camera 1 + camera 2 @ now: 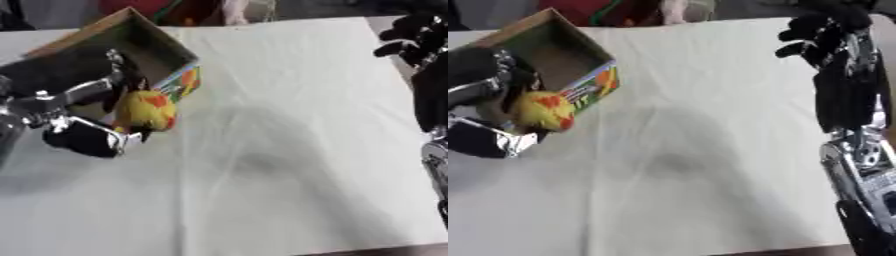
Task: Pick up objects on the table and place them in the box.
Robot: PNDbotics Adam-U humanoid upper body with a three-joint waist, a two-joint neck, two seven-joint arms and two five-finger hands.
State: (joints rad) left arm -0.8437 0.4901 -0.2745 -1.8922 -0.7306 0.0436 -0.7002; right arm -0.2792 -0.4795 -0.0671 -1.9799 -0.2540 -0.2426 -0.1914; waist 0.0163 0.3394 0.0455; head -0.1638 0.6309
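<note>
The left hand [96, 117] comes in from the left and grasps a yellow ball [145, 111] with orange patches, its fingers [118, 75] curled over the top and the thumb below. The ball sits at the hand's right side, just at the near corner of the box [131, 35], touching or just over its rim; which one cannot be told. The box is open cardboard with a colourful front panel and stands at the far left of the white-covered desk [289, 150]. The right hand [820, 32] hangs at the far right edge, well apart, black fingers curled and holding nothing.
</note>
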